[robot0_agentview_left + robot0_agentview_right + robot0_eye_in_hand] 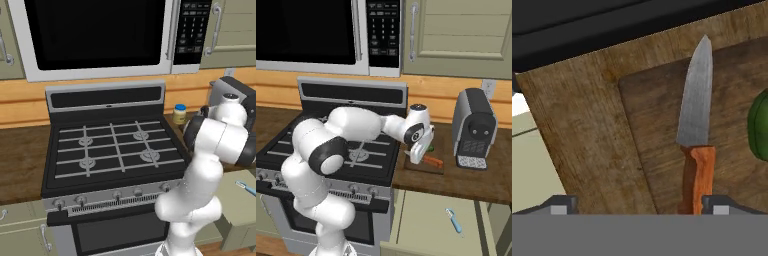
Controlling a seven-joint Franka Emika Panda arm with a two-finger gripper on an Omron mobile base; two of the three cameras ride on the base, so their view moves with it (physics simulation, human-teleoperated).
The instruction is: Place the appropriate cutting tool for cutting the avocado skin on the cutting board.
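Now the knife (696,125) lies flat on the cutting board (657,130), silver blade pointing toward the stove side of the board and orange-red handle toward the gripper. In the hand view the blade sits near the edge of the board, with the board's near corner just left of the blade. The avocado (759,125) rests on the same board, near the knife but not touching it, at the right edge of that view.

The gripper (639,205) hangs just above the board. Its two dark fingertips (559,205) stand wide apart, one over the bare counter (577,130) and the other beside the knife handle; the handle is between them. The handle lies close by the second fingertip, and contact cannot be told.

From the right base view the gripper (418,150) is over the board (428,167), which lies at the counter's edge next to the stove (331,145); the orange handle (433,161) shows just beside the hand. A coffee machine (474,127) stands well to the right of the board. A blue-handled peeler (454,221) lies in the open drawer (431,220) below the counter. In the left base view a blue-lidded jar (179,113) stands at the back of the counter.
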